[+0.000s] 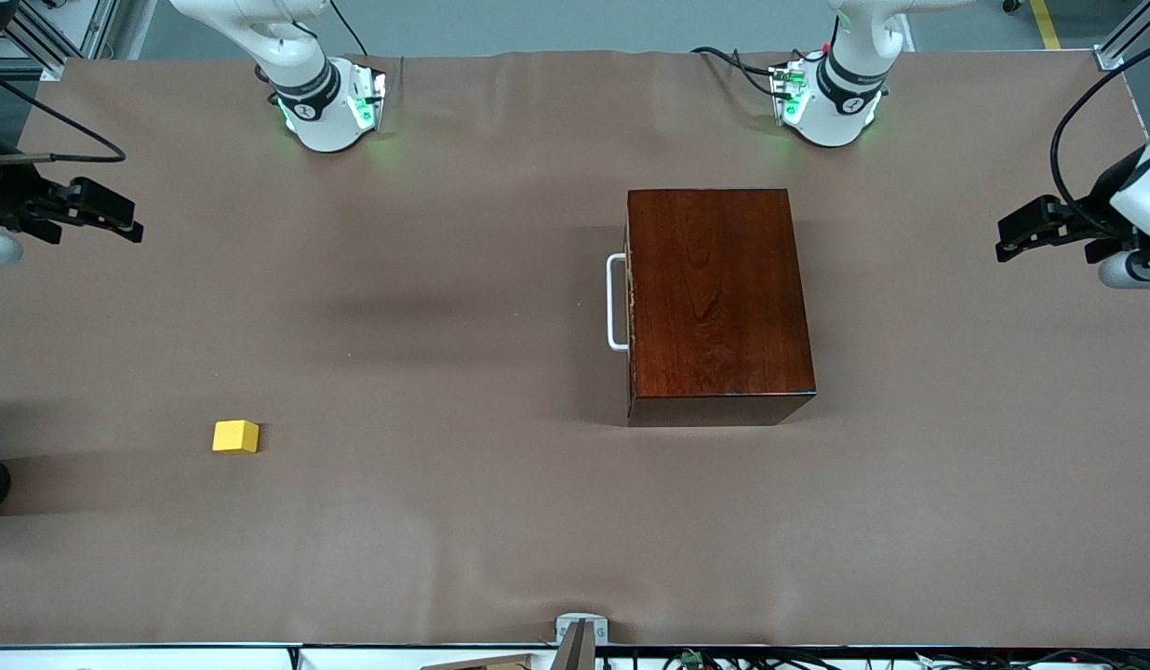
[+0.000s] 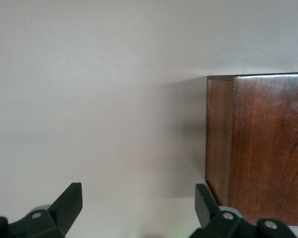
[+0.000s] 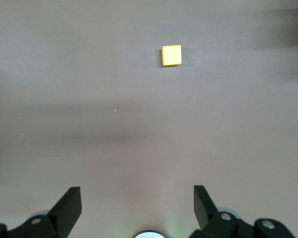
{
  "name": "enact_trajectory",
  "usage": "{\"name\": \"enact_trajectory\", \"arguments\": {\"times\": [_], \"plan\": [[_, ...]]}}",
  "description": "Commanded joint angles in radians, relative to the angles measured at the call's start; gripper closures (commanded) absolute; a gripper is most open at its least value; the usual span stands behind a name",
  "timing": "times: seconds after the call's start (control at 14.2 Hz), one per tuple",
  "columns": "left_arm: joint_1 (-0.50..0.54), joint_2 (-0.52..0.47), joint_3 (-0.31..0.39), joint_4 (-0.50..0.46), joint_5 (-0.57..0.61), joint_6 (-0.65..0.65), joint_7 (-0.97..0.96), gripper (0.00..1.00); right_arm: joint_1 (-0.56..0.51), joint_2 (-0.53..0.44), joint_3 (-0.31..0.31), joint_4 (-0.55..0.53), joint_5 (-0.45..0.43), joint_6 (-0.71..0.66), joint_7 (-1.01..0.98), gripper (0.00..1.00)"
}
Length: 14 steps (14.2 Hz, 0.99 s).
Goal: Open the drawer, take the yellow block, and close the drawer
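The right gripper (image 3: 137, 206) gapes empty above bare table at the right arm's end; the left gripper (image 2: 139, 203), likewise wide and empty, waits beside the box (image 1: 715, 302). Nothing looks started: the drawer (image 1: 628, 300) is shut, contents hidden. The block (image 1: 235, 435) lies on the table, well apart.

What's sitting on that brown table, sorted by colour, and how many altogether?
Yellow: 1, the small yellow cube block
Dark reddish-brown: 1, the glossy wooden drawer box with a white bar handle
Total: 2
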Motion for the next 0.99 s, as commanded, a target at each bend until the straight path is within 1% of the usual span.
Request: {"name": "enact_trajectory", "arguments": {"times": [0.0, 0.14, 0.42, 0.78, 0.92], "plan": [[0.006, -0.043, -0.010, -0.049, -0.027, 0.022, -0.017, 0.00, -0.015, -0.026, 0.017, -0.007, -0.017, -0.010, 0.005, 0.00], [0.006, -0.049, -0.031, -0.051, -0.027, 0.019, -0.017, 0.00, -0.015, -0.028, 0.016, -0.007, -0.015, -0.013, 0.007, 0.00], [0.006, -0.047, -0.033, -0.051, -0.027, 0.020, -0.018, 0.00, -0.035, -0.022, 0.016, -0.016, -0.005, 0.001, 0.007, 0.00], [0.005, -0.047, -0.031, -0.049, -0.025, 0.020, -0.018, 0.00, -0.026, -0.020, 0.024, -0.027, -0.003, 0.087, 0.007, 0.00], [0.006, -0.046, -0.031, -0.049, -0.025, 0.022, -0.018, 0.00, -0.029, -0.019, 0.022, -0.031, -0.003, 0.090, 0.007, 0.00]]}}
